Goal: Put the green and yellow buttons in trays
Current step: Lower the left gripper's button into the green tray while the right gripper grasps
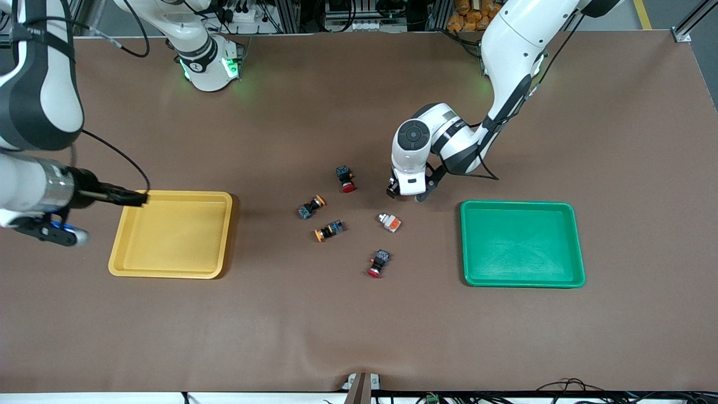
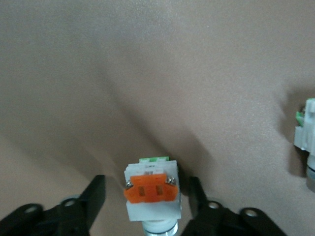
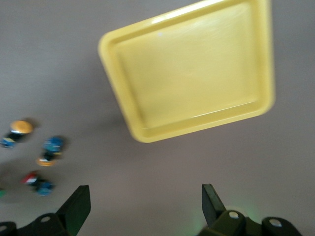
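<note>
My left gripper (image 1: 408, 193) is low at the table, beside the green tray (image 1: 521, 247). It is open, with its fingers (image 2: 96, 189) on either side of a white-grey button with an orange block (image 2: 151, 192) and a gap on each side. The front view hides this button. A second white-grey button (image 1: 389, 222) lies nearer the camera and shows in the left wrist view (image 2: 307, 140). Two black-and-blue buttons with orange-yellow caps (image 1: 311, 206) (image 1: 329, 230) lie mid-table. My right gripper (image 1: 132, 197) is open and empty, up over the edge of the yellow tray (image 1: 174, 235).
Two black switches with red caps (image 1: 346, 178) (image 1: 379, 264) lie among the buttons. Both trays hold nothing. The right wrist view shows the yellow tray (image 3: 192, 73) and capped buttons (image 3: 49, 150) on the brown mat.
</note>
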`<control>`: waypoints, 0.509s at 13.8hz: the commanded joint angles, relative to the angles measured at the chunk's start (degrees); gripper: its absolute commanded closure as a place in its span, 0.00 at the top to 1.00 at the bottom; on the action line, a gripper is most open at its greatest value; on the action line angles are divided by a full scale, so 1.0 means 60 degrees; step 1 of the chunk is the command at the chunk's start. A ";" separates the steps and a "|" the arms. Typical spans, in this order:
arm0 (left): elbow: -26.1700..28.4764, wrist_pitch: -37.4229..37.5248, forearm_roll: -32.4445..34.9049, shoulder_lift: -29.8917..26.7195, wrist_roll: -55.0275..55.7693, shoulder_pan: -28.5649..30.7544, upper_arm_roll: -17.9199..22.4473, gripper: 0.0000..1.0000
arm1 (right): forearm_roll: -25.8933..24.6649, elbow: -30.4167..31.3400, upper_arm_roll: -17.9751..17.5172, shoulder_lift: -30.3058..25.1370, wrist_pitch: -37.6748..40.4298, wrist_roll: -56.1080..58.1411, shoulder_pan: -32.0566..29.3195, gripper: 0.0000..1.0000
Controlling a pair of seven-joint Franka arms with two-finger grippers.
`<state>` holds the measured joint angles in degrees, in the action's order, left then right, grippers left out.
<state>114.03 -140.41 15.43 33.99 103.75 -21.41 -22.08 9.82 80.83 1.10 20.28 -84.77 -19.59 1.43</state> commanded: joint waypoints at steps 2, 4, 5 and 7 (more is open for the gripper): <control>-0.0196 -0.0065 0.0460 -0.0098 -0.0079 0.0140 0.0003 0.00 | 0.0970 -0.0010 0.0007 0.0266 -0.0606 -0.2091 0.0535 1.00; -0.0401 0.0066 0.0943 -0.0331 -0.0677 0.0489 0.0091 0.00 | 0.0970 0.0106 0.0007 0.0413 -0.0724 -0.3336 0.1004 1.00; -0.0445 0.0342 0.1017 -0.0594 -0.1333 0.0810 0.0077 0.00 | 0.0985 0.0383 0.0007 0.0428 -0.0812 -0.3588 0.1225 1.00; -0.0591 0.1410 0.1018 -0.1224 -0.3322 0.1672 0.0048 0.00 | 0.0985 0.1172 -0.0007 0.0428 -0.1773 -0.4653 0.1737 1.00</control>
<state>110.23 -136.92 20.43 31.44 92.06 -16.06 -21.29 14.70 83.40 0.80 23.29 -91.12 -42.05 9.81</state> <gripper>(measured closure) 0.586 0.000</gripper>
